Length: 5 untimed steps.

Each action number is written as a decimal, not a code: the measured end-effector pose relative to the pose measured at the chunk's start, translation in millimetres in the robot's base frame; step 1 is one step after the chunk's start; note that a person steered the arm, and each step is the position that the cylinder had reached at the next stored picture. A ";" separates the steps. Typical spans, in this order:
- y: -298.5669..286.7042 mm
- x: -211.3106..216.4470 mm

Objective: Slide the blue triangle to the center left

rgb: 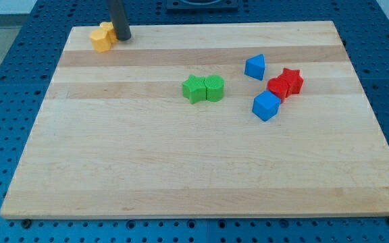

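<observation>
The blue triangle (255,67) lies on the wooden board (181,169) at the upper right of the middle. My tip (123,36) is far from it, at the board's top left corner, touching the right side of the yellow blocks (103,36). The dark rod rises from there out of the view's top.
A green star (194,88) and a green cylinder (214,88) sit touching near the middle. A red cylinder (278,88) and a red star (291,80) sit right of the blue triangle, with a blue cube (266,106) just below them.
</observation>
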State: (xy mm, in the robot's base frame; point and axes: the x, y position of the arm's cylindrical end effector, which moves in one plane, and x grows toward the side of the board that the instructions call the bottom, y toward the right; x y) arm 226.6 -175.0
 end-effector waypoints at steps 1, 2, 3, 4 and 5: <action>7.3 1.5; 57.3 17.8; 103.0 35.2; 139.3 51.4; 178.9 52.3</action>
State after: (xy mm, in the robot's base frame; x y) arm 278.9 3.9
